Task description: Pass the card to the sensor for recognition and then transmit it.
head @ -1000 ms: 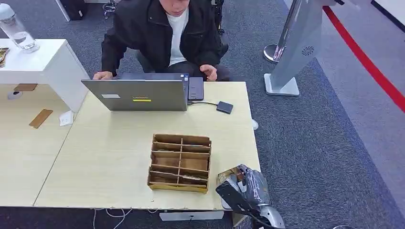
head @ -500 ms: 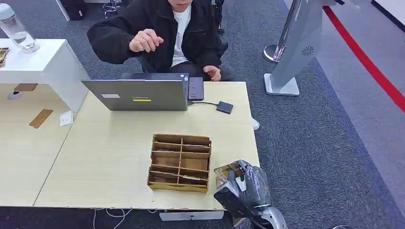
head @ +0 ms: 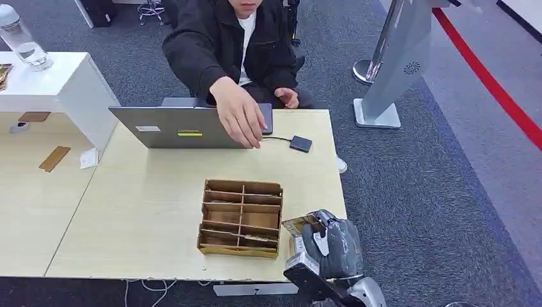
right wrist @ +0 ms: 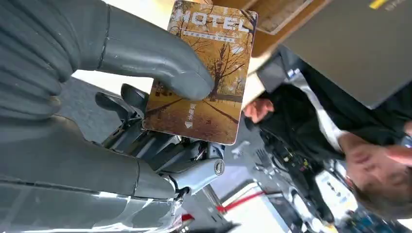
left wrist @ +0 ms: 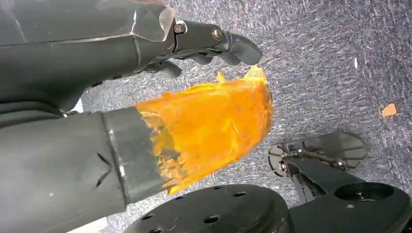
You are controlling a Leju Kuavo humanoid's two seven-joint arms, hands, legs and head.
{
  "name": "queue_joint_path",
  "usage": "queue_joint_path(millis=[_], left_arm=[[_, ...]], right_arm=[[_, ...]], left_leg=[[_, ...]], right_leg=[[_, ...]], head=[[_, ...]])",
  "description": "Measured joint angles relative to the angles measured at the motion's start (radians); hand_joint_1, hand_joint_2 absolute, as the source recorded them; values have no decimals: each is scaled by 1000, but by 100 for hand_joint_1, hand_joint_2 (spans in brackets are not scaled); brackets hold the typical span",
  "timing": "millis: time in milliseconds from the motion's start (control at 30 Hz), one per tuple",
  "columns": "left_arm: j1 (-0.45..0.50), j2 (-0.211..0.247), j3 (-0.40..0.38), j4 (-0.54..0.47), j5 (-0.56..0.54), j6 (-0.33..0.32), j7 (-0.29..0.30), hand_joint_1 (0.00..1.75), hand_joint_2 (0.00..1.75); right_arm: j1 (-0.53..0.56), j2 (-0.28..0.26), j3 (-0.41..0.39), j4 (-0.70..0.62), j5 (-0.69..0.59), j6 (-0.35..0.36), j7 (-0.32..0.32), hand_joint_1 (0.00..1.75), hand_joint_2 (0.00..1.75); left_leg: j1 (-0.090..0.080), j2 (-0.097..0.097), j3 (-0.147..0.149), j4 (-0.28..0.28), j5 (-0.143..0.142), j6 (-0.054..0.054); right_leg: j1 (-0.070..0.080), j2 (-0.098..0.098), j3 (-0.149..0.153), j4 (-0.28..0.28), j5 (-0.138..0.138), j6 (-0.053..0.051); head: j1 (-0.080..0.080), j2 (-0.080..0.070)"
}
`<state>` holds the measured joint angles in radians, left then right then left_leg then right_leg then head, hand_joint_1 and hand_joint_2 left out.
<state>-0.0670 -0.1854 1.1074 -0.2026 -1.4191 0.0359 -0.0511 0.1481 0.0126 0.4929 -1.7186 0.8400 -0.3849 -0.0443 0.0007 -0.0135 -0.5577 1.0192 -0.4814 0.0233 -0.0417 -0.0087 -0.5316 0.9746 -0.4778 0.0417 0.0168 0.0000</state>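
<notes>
Card (right wrist: pixel 201 73) looks thin, stiff, slick, I judge; my right hand (head: pixel 326 246) pinches its lower face by the worktop's (head: pixel 160 192) near-right corner, thumb pressing flat.

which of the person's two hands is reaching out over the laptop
The hand on the outstretched black sleeve, over the grey laptop. The other hand stays back behind the pale wooden table.

**Setting: office or reception-style test area**

Grey carpet floor (head: pixel 409 192) with a red line (head: pixel 492 83) across it. Pale wood tabletop (head: pixel 147 211) carrying an open laptop (head: pixel 182 126); a person (head: pixel 236 45) sits behind it. White counter (head: pixel 64 83) beside. Standing kiosk base (head: pixel 390 77), stanchion foot (head: pixel 365 70) near it.
</notes>
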Motion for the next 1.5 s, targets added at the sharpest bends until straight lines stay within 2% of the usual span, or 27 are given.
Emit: queue_joint_path(millis=[467,933,1233,1467,1500], left_arm=[[-1,0,-1,0,-26,-3,0,0,0],[-4,0,-13,0,-44,-11,0,0,0],[-4,2,-18,0,-46,-12,0,0,0],[-4,2,-22,0,-54,-14,0,0,0],[-4,2,-24,0,-55,-14,0,0,0]], right_arm=[[-115,0,7,-10,89,2,-39,175,175],[-298,0,41,21,130,38,21,175,175],[-318,0,46,42,132,39,24,175,175],[-363,3,51,69,144,40,52,175,175],[-369,8,51,74,145,40,52,161,175]], left_leg=[[0,0,0,0,0,0],[0,0,0,0,0,0],[0,0,-1,0,0,0],[0,0,-1,0,0,0],[0,0,-1,0,0,0]], right_leg=[[0,0,0,0,0,0],[0,0,0,0,0,0],[0,0,0,0,0,0],[0,0,-1,0,0,0],[0,0,-1,0,0,0]], head=[[0,0],[0,0],[0,0],[0,0],[0,0]])
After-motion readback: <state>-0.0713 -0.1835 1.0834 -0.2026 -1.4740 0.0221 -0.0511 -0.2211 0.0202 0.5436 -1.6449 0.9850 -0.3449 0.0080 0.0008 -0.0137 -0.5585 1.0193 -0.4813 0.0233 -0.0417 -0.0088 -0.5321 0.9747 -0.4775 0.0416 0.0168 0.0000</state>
